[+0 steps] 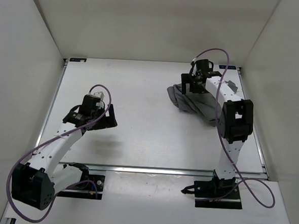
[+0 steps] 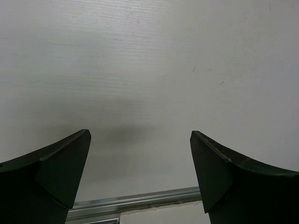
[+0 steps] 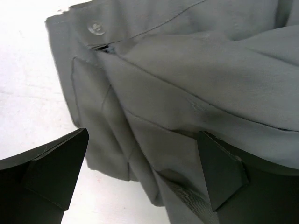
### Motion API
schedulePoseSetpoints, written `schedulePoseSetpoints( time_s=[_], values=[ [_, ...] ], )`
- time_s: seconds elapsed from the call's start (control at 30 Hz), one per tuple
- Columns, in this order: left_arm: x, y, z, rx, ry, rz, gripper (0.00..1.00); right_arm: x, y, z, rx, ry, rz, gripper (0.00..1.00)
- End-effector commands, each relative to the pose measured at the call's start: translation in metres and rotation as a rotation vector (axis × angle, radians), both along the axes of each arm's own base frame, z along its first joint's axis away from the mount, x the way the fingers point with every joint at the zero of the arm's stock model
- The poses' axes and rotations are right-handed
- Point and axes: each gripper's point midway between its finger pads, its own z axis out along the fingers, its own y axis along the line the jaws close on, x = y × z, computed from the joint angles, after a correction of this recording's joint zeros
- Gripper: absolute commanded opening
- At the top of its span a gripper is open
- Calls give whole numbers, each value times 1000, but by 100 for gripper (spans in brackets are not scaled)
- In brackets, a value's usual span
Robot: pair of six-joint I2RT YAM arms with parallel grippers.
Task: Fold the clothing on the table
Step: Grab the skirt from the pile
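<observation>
Presently hovering over clothing [image 1: 190, 102] bunched at far right of table [image 1: 140, 91], right fingers [image 3: 223, 173] spread wide, empty; left fingers [image 2: 60, 164] apart too, well away. Could pinch several layers together, dragging whole heap off edge.

Items shown, by count.

- Table [image 1: 137, 142]: one.
- Skirt [image 1: 190, 102]: one, with one button [image 3: 95, 28].
- Arms: two, the left arm [image 1: 56, 147] and the right arm [image 1: 229, 147].
- Grippers: two, the left gripper [image 2: 140, 134] and the right gripper [image 3: 145, 132], one per arm.
- Fingers [image 2: 56, 168]: four in all, two on each gripper.
- Purple cables: two, the left cable [image 1: 102, 88] and the right cable [image 1: 216, 50].
- Black base plates: two, the left plate [image 1: 97, 182] and the right plate [image 1: 235, 201].
- White walls: three, the left wall [image 1: 21, 58], the back wall [image 1: 155, 21] and the right wall [image 1: 289, 75].
</observation>
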Motion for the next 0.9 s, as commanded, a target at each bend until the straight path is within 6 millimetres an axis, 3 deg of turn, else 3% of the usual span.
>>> schedulePoseSetpoints(
  time_s=[0.0, 0.1, 0.27, 0.37, 0.57, 0.63, 0.67, 0.73, 0.8, 0.83, 0.87],
  values=[
    [8, -12, 7, -12, -17, -40, 99, 19, -1, 19, -19, -73, -15, 99],
    [11, -11, 3, -16, 1, -40, 99, 23, -11, 7, -140, -63, -29, 93],
    [13, -10, -2, -17, 28, -38, 99, 23, -23, -9, -152, -32, -47, 75],
    [13, -14, 0, -30, 35, -58, 98, 19, -32, -33, -163, 22, -57, 76],
    [13, -15, 2, -25, 50, -73, 99, 20, -38, -46, -189, 54, -76, 92],
    [12, -17, 4, -26, 43, -76, 99, 20, -38, -53, -202, 66, -76, 90],
    [12, -18, 6, -34, 37, -76, 99, 18, -44, -55, -217, 74, -55, 84],
    [11, -20, 6, -38, 30, -86, 98, 20, -48, -55, -214, 76, -65, 60],
    [9, -22, 7, -58, 31, -80, 99, 22, -59, -53, -217, 74, -101, 15],
    [8, -22, 11, -63, 17, -77, 99, 23, -62, -50, -220, 71, -110, 0],
    [8, -24, 10, -76, 14, -84, 99, 23, -70, -47, -217, 74, -132, 0]
  ],
)
